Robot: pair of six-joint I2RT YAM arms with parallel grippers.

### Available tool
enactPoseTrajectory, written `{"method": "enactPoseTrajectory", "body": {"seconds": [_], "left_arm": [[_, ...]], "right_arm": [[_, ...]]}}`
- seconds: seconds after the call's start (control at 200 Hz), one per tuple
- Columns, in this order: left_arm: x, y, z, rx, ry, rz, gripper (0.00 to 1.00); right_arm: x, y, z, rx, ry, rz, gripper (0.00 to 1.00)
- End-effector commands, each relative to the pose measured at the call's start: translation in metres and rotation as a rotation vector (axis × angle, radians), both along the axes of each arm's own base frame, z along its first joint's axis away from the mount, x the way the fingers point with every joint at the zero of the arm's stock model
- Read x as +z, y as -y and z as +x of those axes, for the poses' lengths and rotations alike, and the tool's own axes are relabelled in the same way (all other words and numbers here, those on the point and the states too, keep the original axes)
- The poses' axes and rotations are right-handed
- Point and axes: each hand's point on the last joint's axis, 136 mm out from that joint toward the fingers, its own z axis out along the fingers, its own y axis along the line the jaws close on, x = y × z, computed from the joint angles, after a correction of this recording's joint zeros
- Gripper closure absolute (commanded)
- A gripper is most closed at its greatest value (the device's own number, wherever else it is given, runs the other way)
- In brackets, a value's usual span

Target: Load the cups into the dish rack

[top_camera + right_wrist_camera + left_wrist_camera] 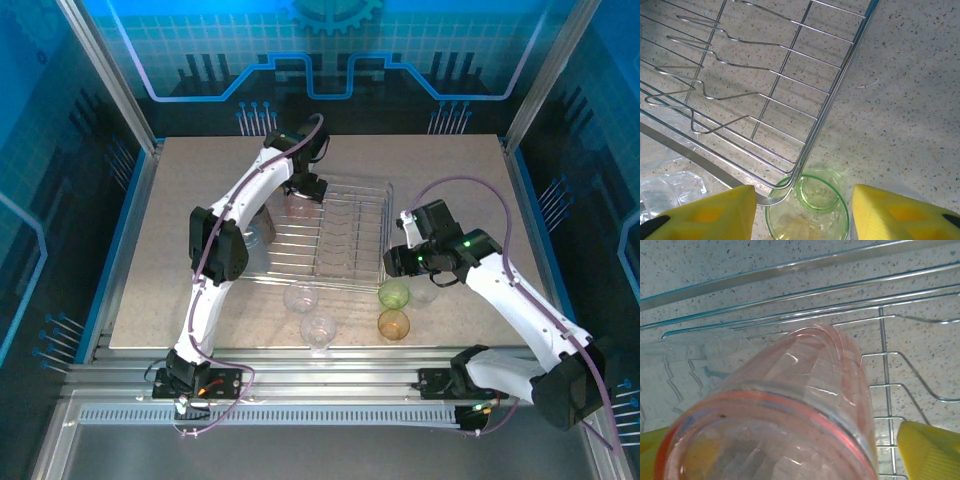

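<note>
A red-pink cup sits between the yellow fingers of my left gripper. The jaws are open, with a strip of rack showing between the cup and the right finger. From above, this gripper hangs over the pink cup at the far left corner of the dish rack. My right gripper is open at the rack's near right corner. A green cup stands on the table between its fingers, touching neither, with its rim partly under the rack's corner.
An orange cup and two clear cups stand on the table in front of the rack, with another clear cup right of the green one. A clear cup lies beside the pink cup, by the rack's rim.
</note>
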Motion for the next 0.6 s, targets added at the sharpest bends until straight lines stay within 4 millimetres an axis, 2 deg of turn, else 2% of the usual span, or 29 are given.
{"method": "enactPoseTrajectory", "body": {"seconds": [0.0, 0.315, 0.455, 0.595], "left_arm": [[0.017, 0.001, 0.009, -0.003, 0.055, -0.019, 0.01], [0.061, 0.010, 0.004, -0.015, 0.144, -0.108, 0.01], [0.083, 0.008, -0.007, -0.017, 0.198, -0.136, 0.00], [0.106, 0.000, -0.024, -0.013, 0.268, -0.165, 0.01]], "right_arm": [[0.015, -0.002, 0.003, -0.018, 0.015, 0.025, 0.45], [0.033, -0.011, -0.006, 0.006, 0.026, 0.002, 0.45], [0.040, -0.020, -0.015, 0.038, -0.003, -0.016, 0.43], [0.048, -0.037, -0.026, 0.070, -0.015, 0.000, 0.42]]}}
